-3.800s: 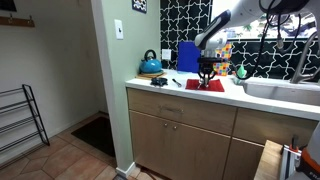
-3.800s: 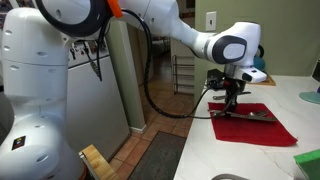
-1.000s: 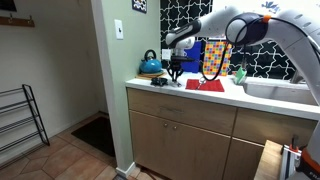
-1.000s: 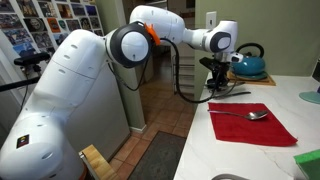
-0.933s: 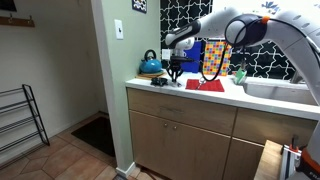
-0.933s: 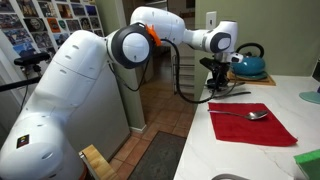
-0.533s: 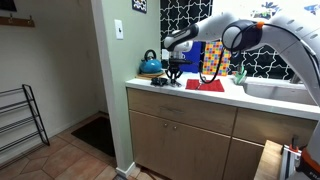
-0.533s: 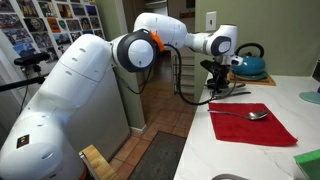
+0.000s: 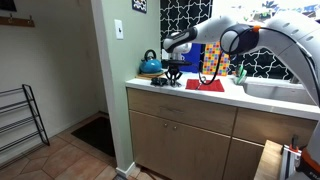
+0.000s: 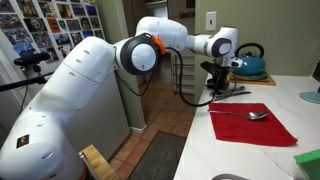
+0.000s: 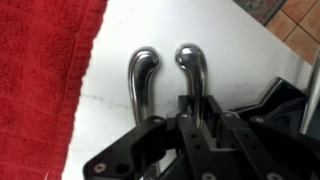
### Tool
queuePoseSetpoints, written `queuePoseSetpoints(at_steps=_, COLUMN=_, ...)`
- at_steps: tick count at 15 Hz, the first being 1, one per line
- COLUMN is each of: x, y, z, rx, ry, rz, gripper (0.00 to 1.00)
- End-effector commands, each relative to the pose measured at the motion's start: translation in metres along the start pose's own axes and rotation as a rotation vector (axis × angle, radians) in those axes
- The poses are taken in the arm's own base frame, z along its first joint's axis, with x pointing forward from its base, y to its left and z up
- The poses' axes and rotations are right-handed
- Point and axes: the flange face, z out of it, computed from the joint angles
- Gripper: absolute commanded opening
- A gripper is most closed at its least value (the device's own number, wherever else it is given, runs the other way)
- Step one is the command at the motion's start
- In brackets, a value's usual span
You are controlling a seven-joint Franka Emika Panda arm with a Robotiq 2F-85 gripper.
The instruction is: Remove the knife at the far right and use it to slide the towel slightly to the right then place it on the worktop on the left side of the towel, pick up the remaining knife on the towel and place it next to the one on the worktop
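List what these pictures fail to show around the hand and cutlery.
- Wrist view: the two shiny metal handles run under the hand, hiding their other ends.
- Wrist view: the flat red cloth towel is cut off by the left edge.
- In both exterior views the hand is too small to tell open from shut.

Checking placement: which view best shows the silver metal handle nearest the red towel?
The wrist view: the rounded silver metal handle lies on the white worktop, beside the red cloth towel. Both exterior views show it too small to make out.

Silver utensil (image 10: 240,114), a spoon, on towel (image 10: 258,130)
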Motion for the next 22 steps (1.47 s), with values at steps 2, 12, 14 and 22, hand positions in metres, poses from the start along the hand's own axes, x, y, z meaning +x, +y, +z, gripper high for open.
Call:
queuePoseSetpoints(at_steps=2, x=0.0046, y=0.0015, z=0.0025, rx=-0.011, ry=-0.016, rz=0.004, gripper=0.05)
queuePoseSetpoints(at_steps=12, x=0.0098, y=0.0041, z=0.0037, rx=-0.042, ry=-0.007, rz=0.007, gripper=0.05)
queuePoseSetpoints(at_steps=14, x=0.0108, y=0.0046, z=0.0043, rx=-0.047, ry=-0.004, rz=0.006, gripper=0.05)
queuePoseSetpoints(at_steps=22, x=0.0098, y=0.0036, z=0.006, rx=-0.061, ry=-0.006, rz=-0.006, gripper=0.19)
